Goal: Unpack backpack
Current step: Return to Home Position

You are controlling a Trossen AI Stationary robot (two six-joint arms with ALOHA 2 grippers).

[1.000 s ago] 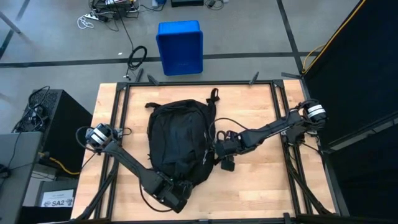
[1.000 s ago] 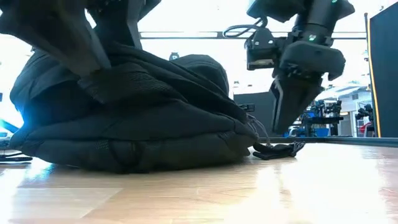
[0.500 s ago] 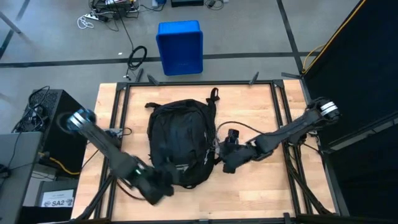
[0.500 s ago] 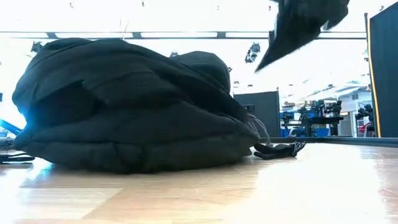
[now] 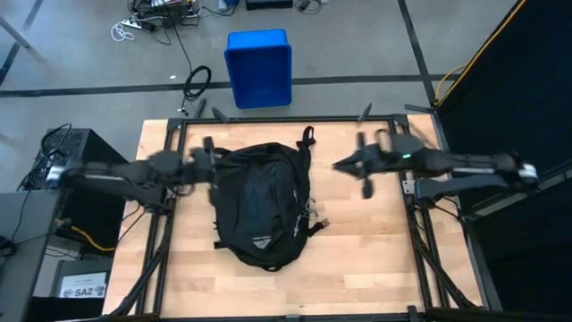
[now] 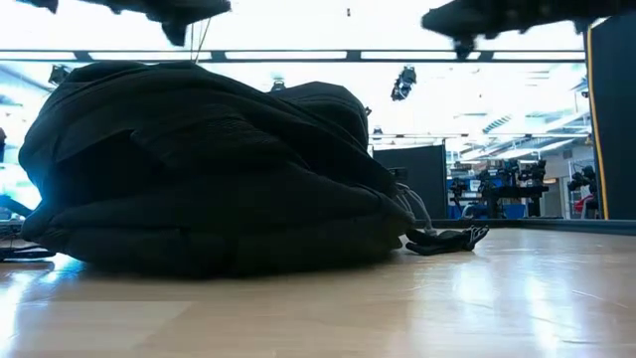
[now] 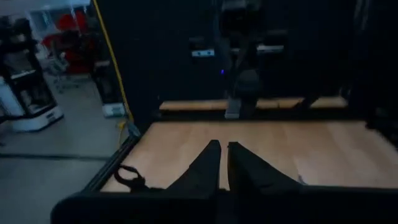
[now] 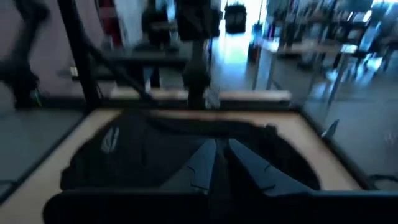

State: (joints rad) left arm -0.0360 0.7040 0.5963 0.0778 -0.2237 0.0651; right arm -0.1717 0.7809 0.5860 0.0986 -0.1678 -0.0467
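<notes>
We are watching both arms pulling up and outward from the backpack [image 5: 261,204], which is lying untouched in the middle of the table [image 5: 375,259], slightly toward the left side. Half a second ago they were low at its near end. The left gripper [image 5: 206,163] is now hanging just beside the pack's left edge, and the right gripper [image 5: 345,165] is well apart on the other side. Each is showing its fingers drawn together around nothing. We are judging the handling as over, with the arms heading to rest. Motion is smearing both arms, and the pack's contents and zips are remaining hidden from us.
</notes>
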